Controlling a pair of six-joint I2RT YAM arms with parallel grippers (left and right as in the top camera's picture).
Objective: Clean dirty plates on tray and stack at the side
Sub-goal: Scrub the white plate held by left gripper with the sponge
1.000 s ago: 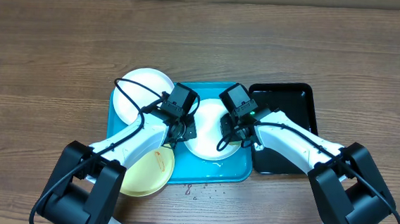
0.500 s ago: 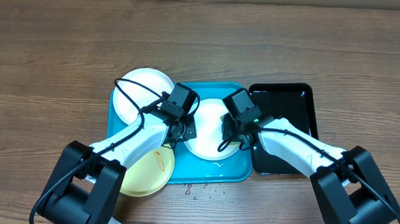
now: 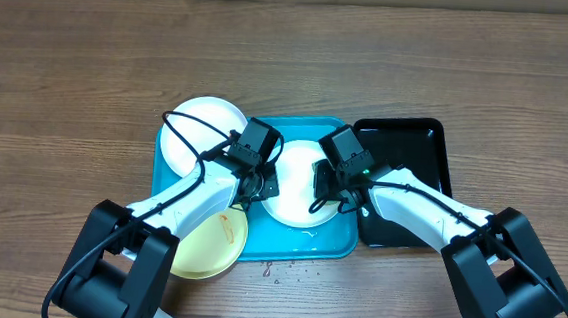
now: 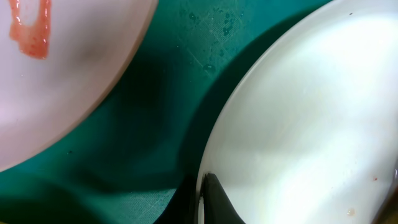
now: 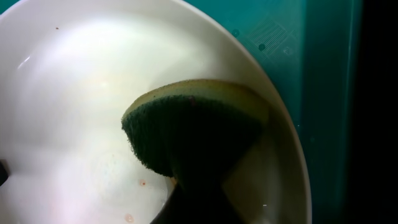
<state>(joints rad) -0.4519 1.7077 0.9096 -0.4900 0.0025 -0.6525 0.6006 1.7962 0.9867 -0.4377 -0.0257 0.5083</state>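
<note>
One white plate (image 3: 292,185) underlies right pincer (image 3: 322,194) and sponge (image 5: 193,124).

From my station, the wood-grain table (image 3: 70,64) fills the overhead view, its planks running side to side. A glossy black tray (image 3: 417,146) sits on it right of centre, its long side running away from me. A few small wet specks (image 3: 286,269) dot the table near the front. In the right wrist view I see a sponge (image 5: 193,130), dark green scouring face below, yellow layer on top.
</note>
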